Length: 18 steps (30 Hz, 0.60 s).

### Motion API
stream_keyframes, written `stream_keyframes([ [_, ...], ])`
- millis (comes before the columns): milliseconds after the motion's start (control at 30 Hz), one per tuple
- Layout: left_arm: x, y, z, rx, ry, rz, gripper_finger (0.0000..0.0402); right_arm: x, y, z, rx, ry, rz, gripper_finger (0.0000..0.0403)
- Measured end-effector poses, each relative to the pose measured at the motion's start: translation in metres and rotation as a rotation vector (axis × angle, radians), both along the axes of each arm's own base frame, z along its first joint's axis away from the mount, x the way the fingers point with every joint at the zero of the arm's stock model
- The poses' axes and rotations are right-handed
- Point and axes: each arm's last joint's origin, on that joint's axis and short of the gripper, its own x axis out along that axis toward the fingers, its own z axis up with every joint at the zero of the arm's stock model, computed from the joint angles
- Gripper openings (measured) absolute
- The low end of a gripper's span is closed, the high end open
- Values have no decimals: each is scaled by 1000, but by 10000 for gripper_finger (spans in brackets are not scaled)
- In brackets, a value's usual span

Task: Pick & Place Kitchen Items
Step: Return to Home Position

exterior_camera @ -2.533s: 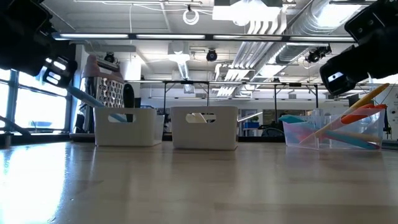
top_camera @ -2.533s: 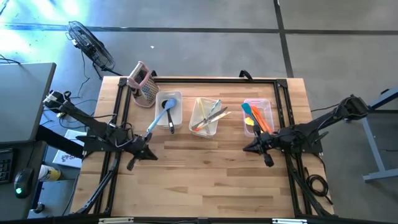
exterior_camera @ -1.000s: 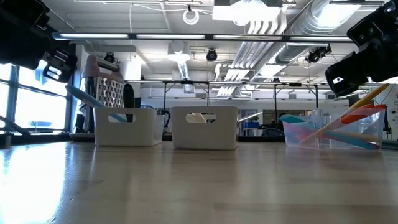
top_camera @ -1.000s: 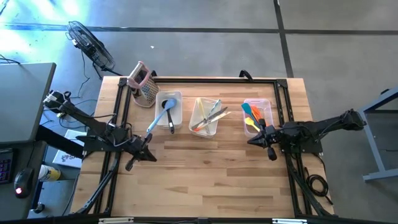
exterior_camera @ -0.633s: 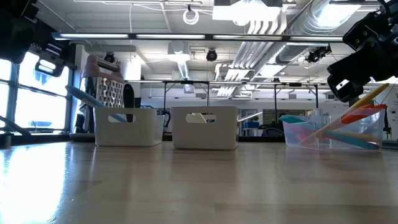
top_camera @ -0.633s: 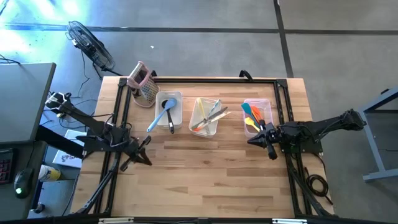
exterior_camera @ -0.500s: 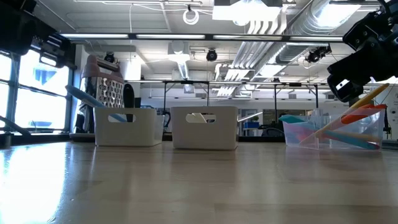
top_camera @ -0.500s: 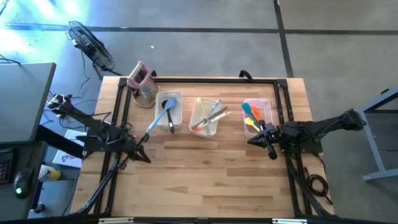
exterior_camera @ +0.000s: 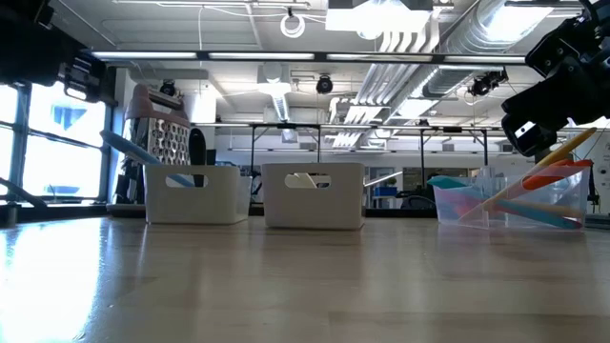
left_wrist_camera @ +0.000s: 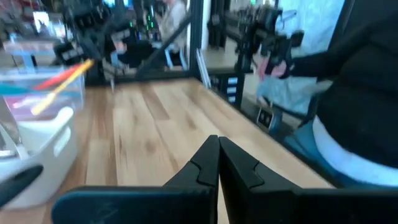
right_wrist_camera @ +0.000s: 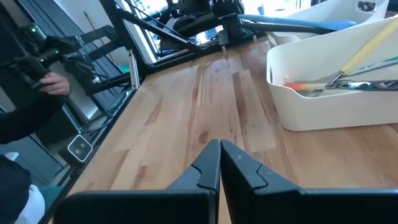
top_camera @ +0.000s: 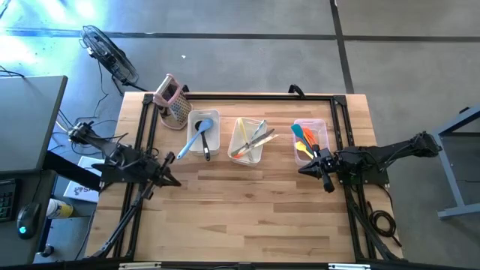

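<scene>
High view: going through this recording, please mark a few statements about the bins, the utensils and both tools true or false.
The blue serving spoon sticks out over the rim of the left bin. True.
The box grater sits inside a bin. False: it stands on the table beside the left bin.
The left tool and the right tool are both shut and empty. True.
The metal tongs lie loose on the table. False: they are in the middle bin.

low view | blue spoon: bowl hidden behind white bin wall | person: cut off, blurred
</scene>
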Motion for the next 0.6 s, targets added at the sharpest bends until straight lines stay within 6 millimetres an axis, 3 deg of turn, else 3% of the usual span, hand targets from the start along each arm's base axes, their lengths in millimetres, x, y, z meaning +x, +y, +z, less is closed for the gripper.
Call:
stream_keyframes([
  [300, 1, 0, -3, -4, -15, 20, 0, 0, 0, 0, -44, -6, 6, 5],
  [600, 5, 3, -7, 28, -61, 185, 0, 0, 0, 0, -150, -22, 28, 5],
])
